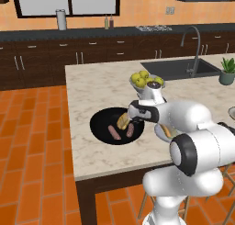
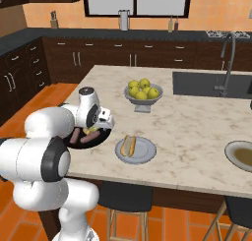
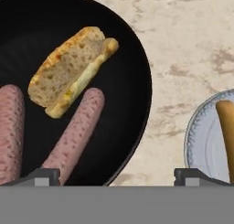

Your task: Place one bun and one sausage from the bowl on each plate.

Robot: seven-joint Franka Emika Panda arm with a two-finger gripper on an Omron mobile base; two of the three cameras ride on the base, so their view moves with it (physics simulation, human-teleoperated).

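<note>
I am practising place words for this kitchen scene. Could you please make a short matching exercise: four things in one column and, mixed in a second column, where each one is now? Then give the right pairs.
Things
1. bun in the bowl
2. second bun
3. yellow-green fruits
4. brown-centred plate

Places
A. in the grey footed bowl
B. near the counter's right edge, nothing on it
C. on the pale grey-blue plate
D. beside two sausages in the black bowl

Pairs: 1-D, 2-C, 3-A, 4-B
</note>
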